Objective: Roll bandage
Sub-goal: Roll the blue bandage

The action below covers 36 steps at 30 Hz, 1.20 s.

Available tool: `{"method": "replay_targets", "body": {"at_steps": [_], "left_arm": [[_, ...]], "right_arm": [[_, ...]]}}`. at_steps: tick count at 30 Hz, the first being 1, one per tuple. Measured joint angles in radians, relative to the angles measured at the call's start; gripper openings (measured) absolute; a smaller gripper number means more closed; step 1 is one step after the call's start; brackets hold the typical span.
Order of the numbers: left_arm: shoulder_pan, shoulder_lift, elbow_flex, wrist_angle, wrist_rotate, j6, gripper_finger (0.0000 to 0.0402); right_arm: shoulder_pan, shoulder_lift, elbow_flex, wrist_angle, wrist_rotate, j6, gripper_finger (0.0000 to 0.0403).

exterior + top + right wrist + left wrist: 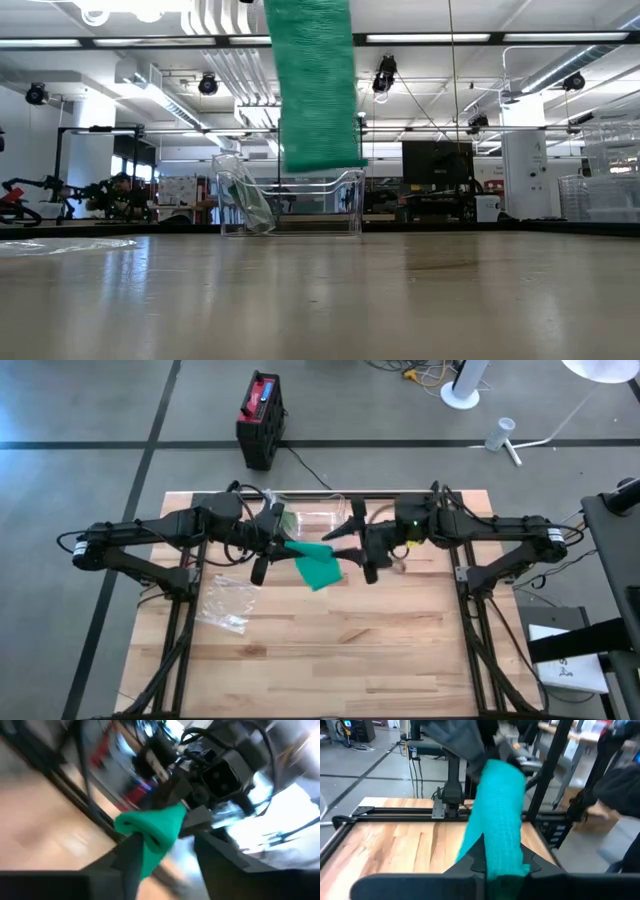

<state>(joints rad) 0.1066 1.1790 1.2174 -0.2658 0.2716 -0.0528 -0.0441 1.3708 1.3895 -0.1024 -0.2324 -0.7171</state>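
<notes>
Bandage [318, 563], a green strip of loosely woven cloth, hangs in the air above the table [380, 650], strung between the two grippers with its free end drooping below them. In the low view it dangles as a flat ribbon clear of the wood, in front of a clear plastic bin [300, 205] standing farther back.

The left gripper [272, 540] has its fingers pressed together on the strip, which runs away from its tips toward the other arm. The right gripper [350, 540] stands spread, one finger on each side of a folded lobe of the fabric; I cannot tell if either finger touches it.

Judging by the sag and the folds, the cloth is very light, soft and limp, with no stiffness of its own, so it likely bunches or twists when slack. Its weave should give fair friction, and it is not fragile. The best hold is probably flat across its width, near the end, with tension kept between the arms. A clear plastic bag [227, 605] lies below the left gripper's side of the table.
</notes>
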Motion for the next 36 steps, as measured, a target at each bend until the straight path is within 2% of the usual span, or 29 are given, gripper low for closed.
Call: {"method": "replay_targets", "body": {"at_steps": [2,4,7,10,13,16,19,26,31,36], "left_arm": [[0.0,-0.002,0.0,-0.019,-0.013,0.067,0.0014],[0.002,-0.003,0.0,-0.023,-0.03,0.129,0.0008],[0.001,-0.003,0.0,-0.023,-0.152,0.173,0.001],[0.003,-0.003,0.0,-0.032,-0.266,0.194,0.001],[0.003,-0.003,-0.001,-0.022,-0.273,0.221,0.001],[0.001,-0.003,-0.001,-0.015,-0.268,0.255,0.001],[0.0,-0.003,-0.001,-0.014,-0.254,0.269,0.001],[-0.003,-0.003,-0.001,-0.013,-0.228,0.37,0.001],[-0.003,-0.003,-0.001,0.006,-0.228,0.415,0.001],[-0.003,-0.004,-0.001,0.048,-0.208,0.417,0.0011]], "right_arm": [[-0.014,0.003,0.0,0.006,-0.048,0.154,0.0207],[-0.019,0.01,0.0,0.03,-0.036,0.239,0.0237],[-0.026,0.019,0.001,0.053,-0.012,0.326,0.027],[-0.028,0.02,0.002,0.047,0.004,0.373,0.029],[-0.028,0.012,0.009,0.041,0.065,0.395,0.0299],[-0.029,0.011,0.007,0.037,0.165,0.339,0.0301],[-0.03,0.029,0.005,0.036,0.201,0.316,0.0294],[-0.031,0.06,0.005,0.03,0.196,0.409,0.0253],[-0.031,0.063,0.011,0.033,0.153,0.47,0.0201],[-0.031,0.065,0.01,0.025,0.152,0.471,0.0132]]}}
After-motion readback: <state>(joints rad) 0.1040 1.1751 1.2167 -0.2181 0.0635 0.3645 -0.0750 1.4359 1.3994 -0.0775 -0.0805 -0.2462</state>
